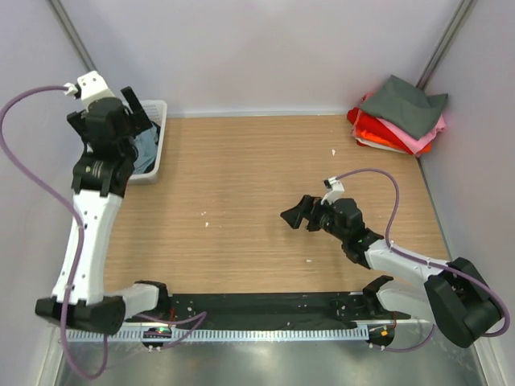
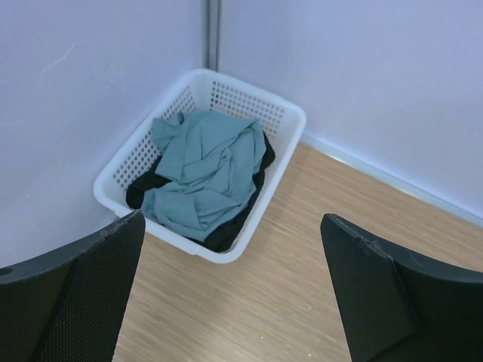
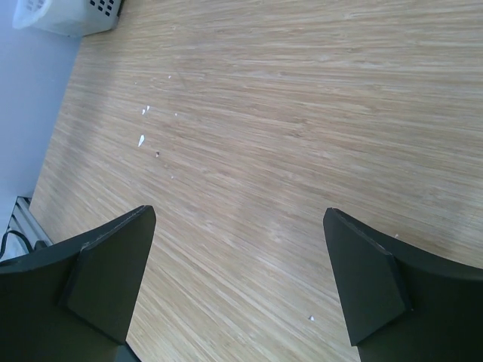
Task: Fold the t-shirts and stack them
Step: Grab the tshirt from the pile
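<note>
A dusty blue-grey t-shirt [image 2: 207, 170] lies crumpled in the white lattice basket [image 2: 290, 121], on top of a black t-shirt [image 2: 226, 234]. My left gripper [image 2: 234, 286] hangs open above the table just in front of the basket, holding nothing. In the top view it [image 1: 138, 112] is at the far left beside the basket [image 1: 159, 137]. At the far right corner lies a stack of folded t-shirts: dark grey [image 1: 402, 100] on top, then pink [image 1: 430, 138], red [image 1: 378, 127] and orange. My right gripper [image 1: 296, 215] is open and empty over the middle of the table, its fingers [image 3: 106, 271] wide apart.
Pale walls close in the wooden table [image 1: 241, 185] on the left, back and right. Small white specks [image 3: 142, 139] dot the wood. A black strip [image 1: 265, 310] runs along the near edge between the arm bases. A basket corner [image 3: 68, 15] shows in the right wrist view.
</note>
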Robot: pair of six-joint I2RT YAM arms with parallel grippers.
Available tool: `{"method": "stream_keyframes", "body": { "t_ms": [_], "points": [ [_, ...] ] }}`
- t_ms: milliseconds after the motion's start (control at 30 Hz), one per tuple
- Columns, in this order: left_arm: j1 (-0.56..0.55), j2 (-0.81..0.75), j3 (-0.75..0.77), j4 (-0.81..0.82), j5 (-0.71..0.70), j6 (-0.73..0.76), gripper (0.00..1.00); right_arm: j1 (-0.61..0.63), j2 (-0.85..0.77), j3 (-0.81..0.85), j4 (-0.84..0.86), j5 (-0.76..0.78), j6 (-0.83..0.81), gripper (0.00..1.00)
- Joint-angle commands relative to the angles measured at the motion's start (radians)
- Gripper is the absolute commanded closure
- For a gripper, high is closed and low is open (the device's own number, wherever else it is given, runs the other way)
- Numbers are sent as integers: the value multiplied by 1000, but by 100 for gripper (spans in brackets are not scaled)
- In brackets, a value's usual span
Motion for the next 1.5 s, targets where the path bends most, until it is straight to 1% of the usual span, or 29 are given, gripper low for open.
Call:
{"method": "stream_keyframes", "body": {
  "t_ms": [0,33,67,100,133,233,267,333,367,433,467,567,600,700,800,933,1200,1267,1300,1333,1367,1400,1467],
  "points": [
    [126,112,93,11,114,-62,0,1,-21,1,62,12,-10,0],
    [175,177,108,6,131,-82,0,1,-13,5,64,8,-10,0],
    [232,218,125,-3,186,-104,0,3,-2,14,56,3,-10,0],
    [264,253,154,-5,215,-127,0,3,5,21,50,5,-10,0],
    [319,332,171,-17,270,-165,2,3,22,33,43,3,-10,0],
    [387,455,243,-25,355,-190,12,3,42,41,41,-1,-10,0],
    [387,530,263,-31,360,-175,13,3,44,44,41,-1,-11,0],
    [389,609,325,-40,352,-156,14,3,47,44,42,-1,-10,0],
    [390,684,346,-51,349,-149,15,3,51,45,44,0,-10,0],
    [392,750,407,-68,346,-141,17,3,57,48,42,5,-8,0],
    [392,822,430,-74,346,-142,17,3,61,50,42,6,-5,0],
    [398,917,513,-94,358,-145,18,3,73,57,39,5,-6,0],
    [401,978,551,-100,363,-149,18,1,80,59,41,3,-5,0],
    [407,1083,623,-117,383,-161,20,3,91,64,46,0,-6,0],
    [416,1146,682,-123,401,-172,20,3,100,70,47,0,-6,0],
    [424,1238,736,-124,423,-178,25,3,119,82,47,3,-5,0],
    [426,1296,757,-98,442,-179,32,3,139,96,41,9,-3,0],
    [427,1310,763,-94,446,-179,39,3,143,99,38,8,-2,0],
    [426,1315,766,-92,456,-179,56,3,145,100,36,9,-3,0],
    [426,1319,774,-94,462,-178,76,3,145,102,35,8,-3,0],
    [426,1321,785,-97,464,-178,94,3,148,102,35,9,-3,0],
    [426,1316,783,-92,464,-181,100,3,149,103,33,11,-3,0],
    [426,1300,777,-83,476,-179,100,3,151,105,32,9,-3,0]
  ]
}}
